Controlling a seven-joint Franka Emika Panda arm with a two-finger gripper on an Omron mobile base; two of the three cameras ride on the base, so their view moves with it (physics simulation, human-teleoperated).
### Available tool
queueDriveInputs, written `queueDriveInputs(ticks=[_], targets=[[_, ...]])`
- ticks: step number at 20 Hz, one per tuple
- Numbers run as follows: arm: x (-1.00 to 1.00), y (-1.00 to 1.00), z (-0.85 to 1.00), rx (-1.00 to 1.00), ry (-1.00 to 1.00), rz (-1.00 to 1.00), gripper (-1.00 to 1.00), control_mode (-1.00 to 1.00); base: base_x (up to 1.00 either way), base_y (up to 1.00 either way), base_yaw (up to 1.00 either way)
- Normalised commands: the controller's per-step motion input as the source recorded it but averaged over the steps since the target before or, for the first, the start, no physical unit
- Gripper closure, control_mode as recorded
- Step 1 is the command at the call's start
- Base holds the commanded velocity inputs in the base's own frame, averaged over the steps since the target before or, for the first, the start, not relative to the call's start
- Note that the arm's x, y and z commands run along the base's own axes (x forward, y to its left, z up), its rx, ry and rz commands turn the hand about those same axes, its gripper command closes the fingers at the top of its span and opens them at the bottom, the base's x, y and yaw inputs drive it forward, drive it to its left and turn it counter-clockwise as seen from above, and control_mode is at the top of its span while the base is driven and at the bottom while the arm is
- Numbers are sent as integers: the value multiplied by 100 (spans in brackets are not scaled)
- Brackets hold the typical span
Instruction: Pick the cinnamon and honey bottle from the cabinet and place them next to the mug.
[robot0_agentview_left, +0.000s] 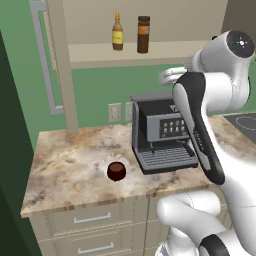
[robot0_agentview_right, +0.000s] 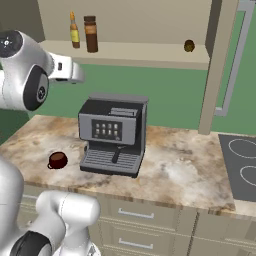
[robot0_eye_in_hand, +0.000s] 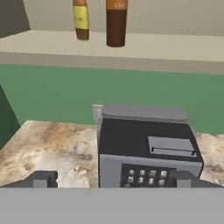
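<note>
The honey bottle (robot0_agentview_left: 117, 31) (robot0_agentview_right: 74, 31) (robot0_eye_in_hand: 80, 19) and the cinnamon (robot0_agentview_left: 143, 34) (robot0_agentview_right: 90, 34) (robot0_eye_in_hand: 116, 22) stand side by side on the cabinet's beige shelf board (robot0_agentview_left: 95, 53) (robot0_agentview_right: 145, 55) (robot0_eye_in_hand: 175, 52), honey to the left. The mug (robot0_agentview_left: 116, 171) (robot0_agentview_right: 57, 160) sits on the marble counter, left of the coffee machine. My gripper (robot0_eye_in_hand: 112, 180) hovers over the coffee machine, below and in front of the shelf. It is open, its fingertips (robot0_eye_in_hand: 41, 179) set wide apart with nothing between them. Both bottles are well ahead of it.
A grey coffee machine (robot0_agentview_left: 160, 132) (robot0_agentview_right: 114, 132) (robot0_eye_in_hand: 146, 148) stands on the counter under the shelf. The cabinet door hangs open with its long bar handle (robot0_agentview_left: 44, 60) (robot0_agentview_right: 235, 60). A small round item (robot0_agentview_right: 189, 46) rests on the shelf's right end. A cooktop (robot0_agentview_right: 242, 167) lies at the right.
</note>
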Motion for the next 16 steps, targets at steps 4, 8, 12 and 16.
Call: queueDriveInputs(ticks=[4, 8, 12, 16], targets=[[0, 29, 87, 0, -24, -4, -100, -100, 0, 0, 0], [0, 3, 52, 2, -12, -1, -100, -100, 0, 0, 0], [0, -13, 23, 2, -2, 5, -100, -100, 0, 0, 0], [20, -26, 20, 0, 2, 14, -100, -100, 0, 0, 0]])
